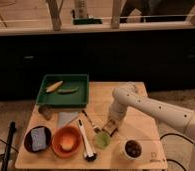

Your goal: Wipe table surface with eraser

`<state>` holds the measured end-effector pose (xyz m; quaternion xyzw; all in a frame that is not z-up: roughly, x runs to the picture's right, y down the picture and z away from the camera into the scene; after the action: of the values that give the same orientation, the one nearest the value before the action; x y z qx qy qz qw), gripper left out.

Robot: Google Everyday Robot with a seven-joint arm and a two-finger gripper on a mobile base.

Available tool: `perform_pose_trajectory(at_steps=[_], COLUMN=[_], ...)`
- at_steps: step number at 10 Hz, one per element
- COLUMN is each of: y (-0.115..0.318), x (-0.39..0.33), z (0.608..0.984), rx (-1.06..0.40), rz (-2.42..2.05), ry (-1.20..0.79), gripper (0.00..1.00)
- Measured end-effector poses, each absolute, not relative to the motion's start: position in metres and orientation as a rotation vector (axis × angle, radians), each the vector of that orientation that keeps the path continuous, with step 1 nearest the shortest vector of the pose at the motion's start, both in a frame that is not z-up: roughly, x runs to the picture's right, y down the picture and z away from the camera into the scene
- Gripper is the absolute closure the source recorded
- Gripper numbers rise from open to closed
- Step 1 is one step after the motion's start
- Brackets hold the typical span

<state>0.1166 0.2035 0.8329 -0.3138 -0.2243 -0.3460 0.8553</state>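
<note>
The wiping step looks underway: the gripper point(111, 122) pinches the eraser point(111, 128) against the table surface point(141, 136) just beside the green cup point(102, 140), so the next stroke should steer clear of it.

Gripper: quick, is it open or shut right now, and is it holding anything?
Gripper: shut on the eraser, pressed down on the table, next to the green cup.

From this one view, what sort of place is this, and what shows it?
Likely an indoor robot test area: a wooden table set with a green tray, a railing behind, the hand shut on the eraser near the green cup.
</note>
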Motion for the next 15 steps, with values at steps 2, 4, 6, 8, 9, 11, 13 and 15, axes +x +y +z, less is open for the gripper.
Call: perform_pose_trajectory(at_steps=[2, 4, 6, 8, 9, 11, 13, 15], y=[0.201, 0.197, 0.187, 0.169, 0.166, 0.165, 0.173, 0.185], x=[0.142, 0.149, 0.156, 0.148, 0.141, 0.120, 0.099, 0.091], z=[0.830, 0.829, 0.843, 0.870, 0.877, 0.882, 0.874, 0.860], rx=[-0.663, -0.654, -0.643, -0.629, -0.624, -0.617, -0.607, -0.605], rz=[-0.700, -0.681, -0.681, -0.704, -0.717, -0.753, -0.794, -0.813], ry=[-0.417, -0.372, -0.344, -0.349, -0.359, -0.397, -0.448, -0.476], gripper=[1.00, 1.00, 1.00, 1.00, 1.00, 1.00, 1.00, 1.00])
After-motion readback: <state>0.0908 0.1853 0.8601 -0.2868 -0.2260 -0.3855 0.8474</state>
